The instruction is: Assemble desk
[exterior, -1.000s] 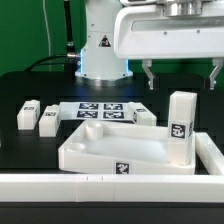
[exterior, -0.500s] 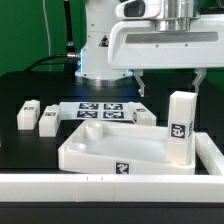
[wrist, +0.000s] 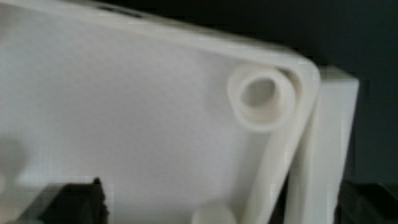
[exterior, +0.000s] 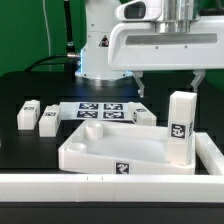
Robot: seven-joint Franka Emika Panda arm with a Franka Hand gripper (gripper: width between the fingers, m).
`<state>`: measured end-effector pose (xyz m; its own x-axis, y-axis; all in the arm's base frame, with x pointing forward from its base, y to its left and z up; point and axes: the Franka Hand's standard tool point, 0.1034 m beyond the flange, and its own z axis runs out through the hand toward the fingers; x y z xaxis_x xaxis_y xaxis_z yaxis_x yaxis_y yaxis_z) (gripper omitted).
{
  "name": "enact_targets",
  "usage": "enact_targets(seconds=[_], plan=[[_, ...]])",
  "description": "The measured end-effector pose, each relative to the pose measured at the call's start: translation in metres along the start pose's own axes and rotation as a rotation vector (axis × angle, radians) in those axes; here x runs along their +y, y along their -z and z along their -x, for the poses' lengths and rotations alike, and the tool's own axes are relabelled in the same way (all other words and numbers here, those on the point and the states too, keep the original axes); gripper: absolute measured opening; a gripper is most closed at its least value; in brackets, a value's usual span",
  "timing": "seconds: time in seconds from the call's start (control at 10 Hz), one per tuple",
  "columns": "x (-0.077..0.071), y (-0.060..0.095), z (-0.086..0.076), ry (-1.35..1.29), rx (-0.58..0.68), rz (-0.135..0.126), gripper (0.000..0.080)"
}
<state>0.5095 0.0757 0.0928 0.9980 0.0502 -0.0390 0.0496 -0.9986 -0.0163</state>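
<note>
The desk top (exterior: 105,148), a white tray, lies in the middle of the table with a tag on its front wall. One leg (exterior: 181,127) stands upright at the top's corner on the exterior view's right. Two legs (exterior: 27,115) (exterior: 48,121) lie loose on the exterior view's left, and another leg (exterior: 146,117) lies behind the top. My gripper (exterior: 168,84) hangs open above the top's far right part, holding nothing. In the wrist view the desk top (wrist: 125,110) fills the picture with a round corner socket (wrist: 263,95); the gripper (wrist: 222,205) shows only its dark fingertips (wrist: 80,200).
The marker board (exterior: 100,110) lies flat behind the desk top. A long white border wall (exterior: 110,188) runs along the front and up the exterior view's right side (exterior: 212,152). The arm's base (exterior: 100,50) stands at the back.
The gripper has come lower and nearer over the desk top's right part and is still moving. The jaws stayed open. No part has moved.
</note>
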Motion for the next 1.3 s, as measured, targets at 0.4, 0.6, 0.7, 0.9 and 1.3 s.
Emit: enact_targets(seconds=[0.4, 0.6, 0.7, 0.9, 1.3], plan=[[-0.002, -0.009, 0.009, 0.107, -0.262, -0.013, 0.0649], [-0.003, -0.010, 0.015, 0.109, -0.420, -0.018, 0.0649], [-0.004, -0.012, 0.015, 0.109, -0.480, -0.018, 0.0649], [-0.002, -0.024, 0.032, 0.106, -0.589, -0.018, 0.0649], [0.001, -0.042, 0.044, 0.101, -0.589, -0.020, 0.0649]])
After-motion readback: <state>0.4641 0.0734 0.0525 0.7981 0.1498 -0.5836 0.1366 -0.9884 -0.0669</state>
